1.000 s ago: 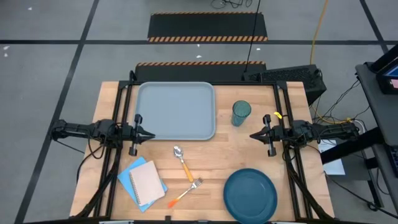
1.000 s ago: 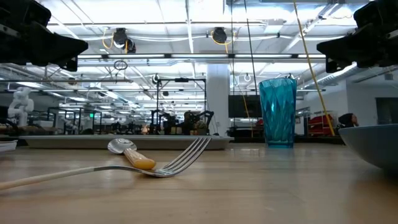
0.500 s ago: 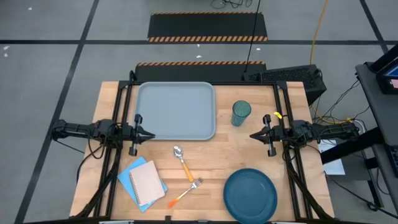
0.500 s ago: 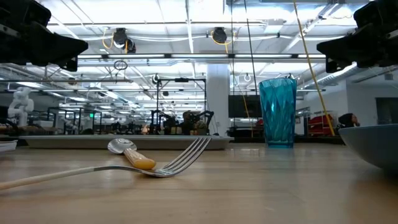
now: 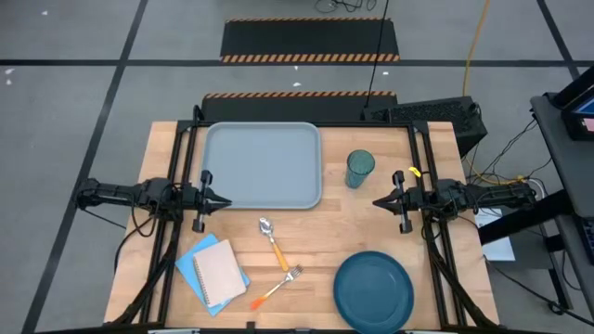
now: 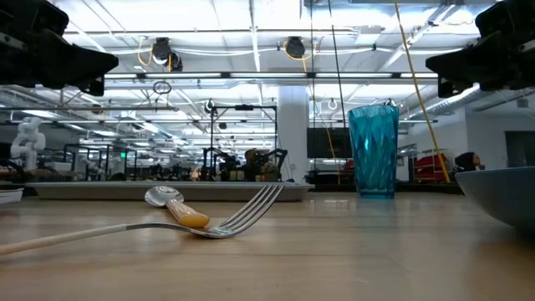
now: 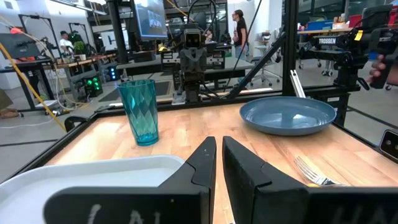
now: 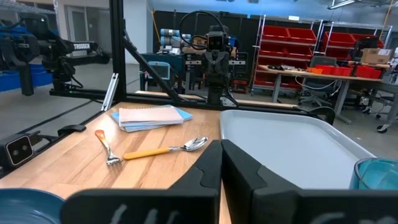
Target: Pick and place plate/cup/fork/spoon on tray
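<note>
While nothing has moved since before, both tools, left (image 5: 225,200) and right (image 5: 377,201), stay closed and empty.

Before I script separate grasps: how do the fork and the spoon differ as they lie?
The spoon has a rounded silver bowl and yellow-orange handle; the fork has tines and a thinner orange handle. The spoon lies nearer the tray, the fork nearer the table's front edge. Both lie flat on bare wood, apart, untouched.

Wood-grain table (image 5: 436,260) w/ matt tray (image 5: 263,165), translucent plastic cup (image 6: 373,150), shiny metal spoon (image 8: 169,149) & fork (image 6: 209,224) tines.
</note>
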